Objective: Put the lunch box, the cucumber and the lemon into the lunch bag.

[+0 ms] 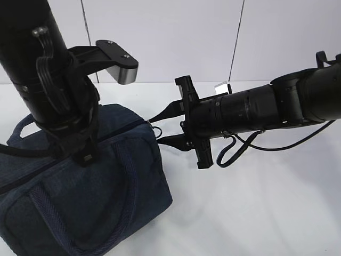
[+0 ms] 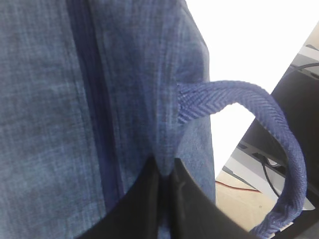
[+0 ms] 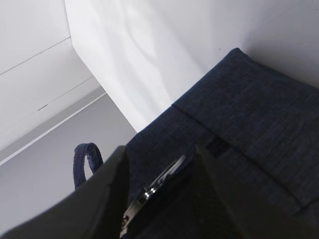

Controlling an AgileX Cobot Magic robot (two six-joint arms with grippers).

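While the left gripper (image 2: 167,172) is pinching lunch bag (image 1: 80,202) fabric, the right gripper (image 3: 162,181) fingers are bracketing the ring pull (image 3: 149,191), grip undeterminable.

My exterior camera looks down at a slant across the counter (image 1: 256,202); both wrist cameras sit tight against the lunch bag (image 1: 106,186), the part all three share.

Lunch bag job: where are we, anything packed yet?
Nothing visibly packed: no lunch box, cucumber or lemon shows in any view, and whether any is inside cannot be told. The lunch bag looks zipped shut. In hand: the left claw is shut on a fold of the bag's top fabric, and the right claw sits around the silver ring pull at the bag's end. Left: unzip and load.
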